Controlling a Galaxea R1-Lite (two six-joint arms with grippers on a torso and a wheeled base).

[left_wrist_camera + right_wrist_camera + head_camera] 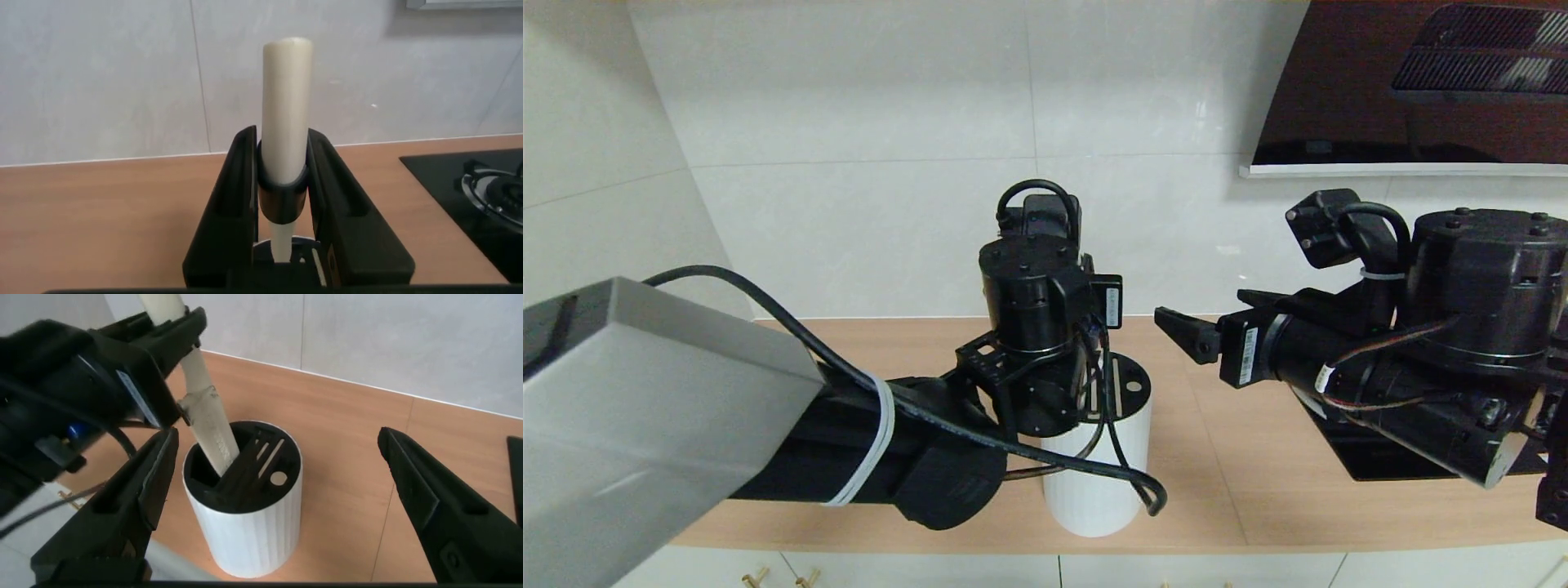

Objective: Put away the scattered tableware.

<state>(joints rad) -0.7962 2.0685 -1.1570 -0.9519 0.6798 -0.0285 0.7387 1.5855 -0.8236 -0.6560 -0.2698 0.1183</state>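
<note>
Here, a cream-handled utensil (286,90) stands blade-down in the white holder (253,531).
The left gripper (284,155) has its jaws pinching the handle above the holder's slotted black top. The holder sits by the table (1217,474) front edge, around 6 o'clock; the right gripper (278,449), jaws spread, hangs at its 3 o'clock.

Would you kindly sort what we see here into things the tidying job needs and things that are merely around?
Job in hand:
- utensil, clamped in the left pincer, its lower end in a holder slot
- holder, white with a slotted black top
- right pincer, open, near the holder

Just there:
- counter
- hob
- hood
- tiled wall
</note>
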